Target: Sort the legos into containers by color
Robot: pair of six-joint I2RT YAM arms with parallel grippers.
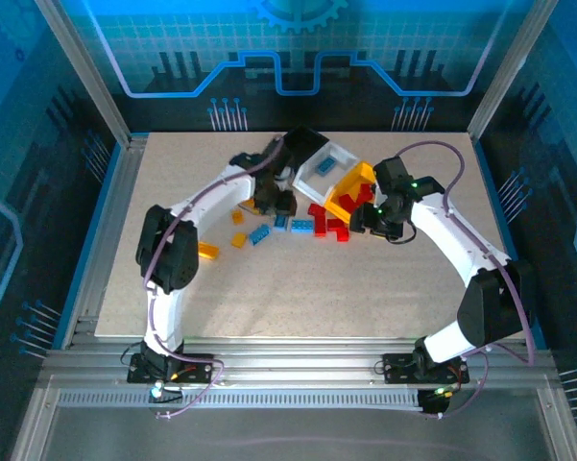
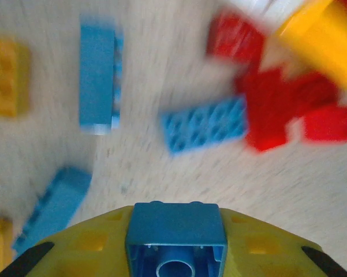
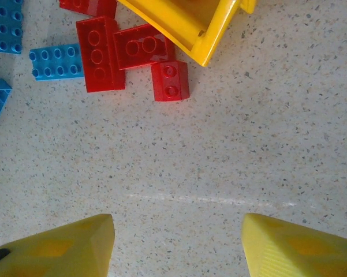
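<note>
While the left gripper [image 2: 176, 257] pinches a blue brick [image 2: 176, 226], likely bound for the white bin [image 1: 328, 161] where one blue piece lies, loose red bricks [image 3: 101, 55] wait beside the yellow bin [image 3: 185, 26], and the right gripper [image 3: 176, 242] hangs wide, empty, over bare table nearby.

Overhead; wrists close, seemingly sharing legos [image 3: 101, 55]

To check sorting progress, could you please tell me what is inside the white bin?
A light blue brick lies in the white bin; anything beneath it is covered from the top view.
</note>
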